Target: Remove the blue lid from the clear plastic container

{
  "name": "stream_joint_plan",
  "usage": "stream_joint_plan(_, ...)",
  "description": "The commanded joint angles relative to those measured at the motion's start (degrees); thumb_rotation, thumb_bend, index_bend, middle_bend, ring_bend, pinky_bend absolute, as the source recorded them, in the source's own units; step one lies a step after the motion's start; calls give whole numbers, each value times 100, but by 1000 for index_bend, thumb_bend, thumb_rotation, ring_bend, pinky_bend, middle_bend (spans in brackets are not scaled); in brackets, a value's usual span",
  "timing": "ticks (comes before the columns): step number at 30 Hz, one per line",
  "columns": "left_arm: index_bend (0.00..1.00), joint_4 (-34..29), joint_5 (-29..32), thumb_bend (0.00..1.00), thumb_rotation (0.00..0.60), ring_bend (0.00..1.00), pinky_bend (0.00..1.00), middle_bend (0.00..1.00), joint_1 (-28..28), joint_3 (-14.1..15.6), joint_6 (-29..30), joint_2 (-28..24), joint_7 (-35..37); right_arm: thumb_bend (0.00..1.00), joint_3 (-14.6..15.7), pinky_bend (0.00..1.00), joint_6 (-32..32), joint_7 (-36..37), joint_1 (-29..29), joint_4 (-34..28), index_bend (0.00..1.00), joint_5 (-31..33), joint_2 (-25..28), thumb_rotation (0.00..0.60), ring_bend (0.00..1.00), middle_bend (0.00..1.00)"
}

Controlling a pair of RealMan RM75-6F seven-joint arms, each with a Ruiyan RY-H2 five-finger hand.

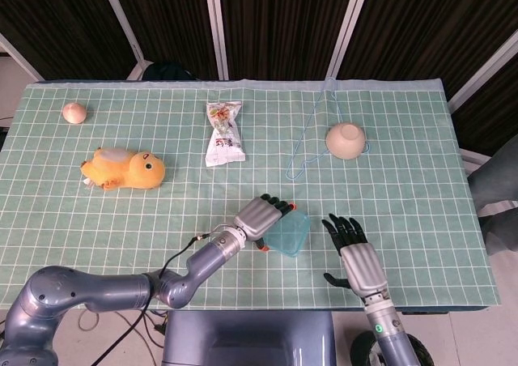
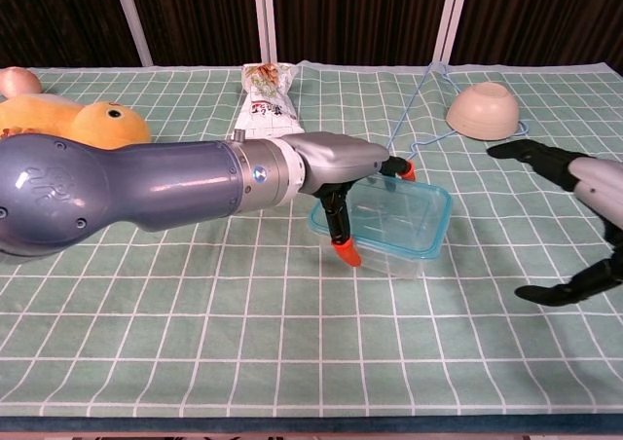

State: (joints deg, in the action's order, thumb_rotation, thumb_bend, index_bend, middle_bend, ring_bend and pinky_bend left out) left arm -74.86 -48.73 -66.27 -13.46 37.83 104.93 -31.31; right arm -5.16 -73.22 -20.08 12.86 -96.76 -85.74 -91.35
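The left hand (image 2: 341, 172) grips the container (image 2: 394, 224), blue lid (image 2: 428, 201) on, near the counter's (image 1: 405, 180) front edge. The right hand (image 1: 354, 253), fingers spread and empty, moves toward it; it should probably catch the lid's rim while the left hand steadies the container.

Both views are bright and evenly lit from above, with soft shadows, sharp focus and no strong glare.
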Motion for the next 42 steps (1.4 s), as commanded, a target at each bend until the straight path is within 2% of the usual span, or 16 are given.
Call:
stream_joint_plan(1, 201, -25, 87, 67, 600, 285, 411, 263, -41, 34, 29, 1, -36, 216, -173, 0, 97, -200, 162, 103, 0, 206, -361, 600, 0, 0)
stream_joint_plan(15, 209, -82, 332, 67, 600, 285, 411, 257, -158, 188, 202, 106, -102, 216, -161, 0, 69, -236, 209, 293, 0, 622, -1076, 600, 0, 0)
stream_joint_plan(22, 211, -123, 373, 67, 600, 285, 410, 256, -184, 256, 260, 125, -103, 216, -425, 0, -35, -219, 328, 423, 0, 797, -1573, 600, 0, 0)
stream_joint_plan(42, 211, -158, 402, 67, 600, 285, 411, 257, -207, 340, 335, 54, 6, 216, -426, 0, -144, -197, 390, 731, 0, 932, -1708, 600, 0, 0)
